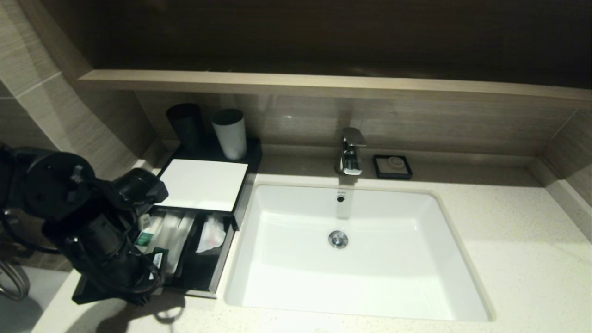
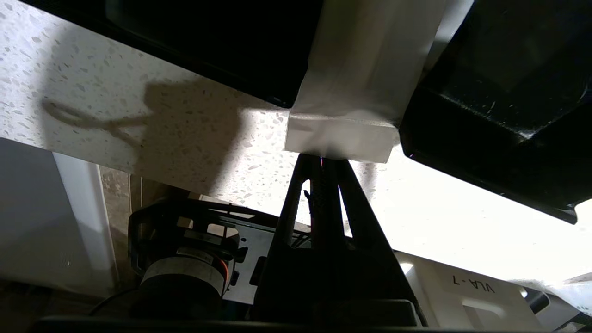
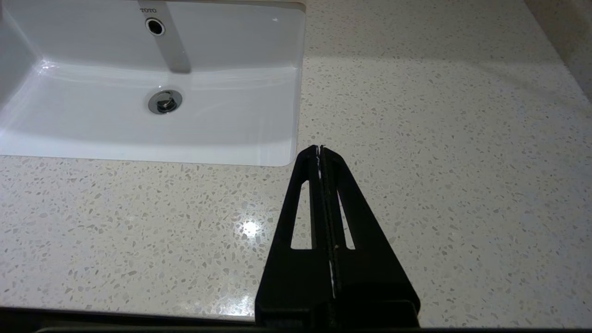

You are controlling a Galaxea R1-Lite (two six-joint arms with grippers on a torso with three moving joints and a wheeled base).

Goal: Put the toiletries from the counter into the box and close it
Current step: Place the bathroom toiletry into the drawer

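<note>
The black box (image 1: 203, 185) with its white top panel stands left of the basin. Its drawer (image 1: 221, 270) is pulled out toward me. Several long white toiletries (image 1: 171, 231) with green ends lie in the drawer. My left arm (image 1: 106, 231) hangs over the drawer's front left corner and hides its gripper in the head view. In the left wrist view the left gripper (image 2: 322, 158) is shut, its tips meeting on the end of a white toiletry packet (image 2: 356, 92) that runs between black drawer parts above the counter (image 2: 194, 134). My right gripper (image 3: 320, 148) is shut and empty.
The white basin (image 1: 370, 277) fills the middle of the speckled counter (image 1: 518, 240), with the tap (image 1: 351, 150) behind it and a small black soap dish (image 1: 392, 166) beside that. A black cup (image 1: 185, 125) and a white cup (image 1: 230, 134) stand behind the box. A wooden ledge (image 1: 323, 85) runs above.
</note>
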